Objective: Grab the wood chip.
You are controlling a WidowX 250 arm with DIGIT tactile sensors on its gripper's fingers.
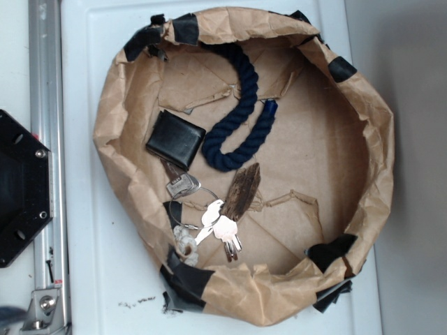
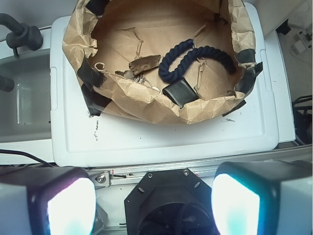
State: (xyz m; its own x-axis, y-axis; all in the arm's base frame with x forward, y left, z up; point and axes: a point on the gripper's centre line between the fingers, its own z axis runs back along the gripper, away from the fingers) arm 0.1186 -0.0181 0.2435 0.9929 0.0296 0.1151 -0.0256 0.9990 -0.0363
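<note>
The wood chip [image 1: 241, 192] [image 2: 145, 62] is a dark brown rough sliver lying flat on the paper floor of the brown paper basket [image 1: 377, 150] [image 2: 146, 105], between the keys and the rope. My gripper [image 2: 153, 205] is open, its two pale fingers wide apart at the bottom of the wrist view. It hangs over the black robot base, well short of the basket and far from the chip, with nothing between its fingers. The gripper does not show in the exterior view.
Inside the basket lie a black square wallet [image 1: 175, 139] [image 2: 180, 92], a dark blue rope loop [image 1: 241, 112] [image 2: 195, 59] and silver keys on a ring [image 1: 213, 220] [image 2: 139, 77]. The basket stands on a white lid [image 1: 91, 265]. A metal rail [image 1: 47, 84] and the black base [image 1: 21, 188] are at the left.
</note>
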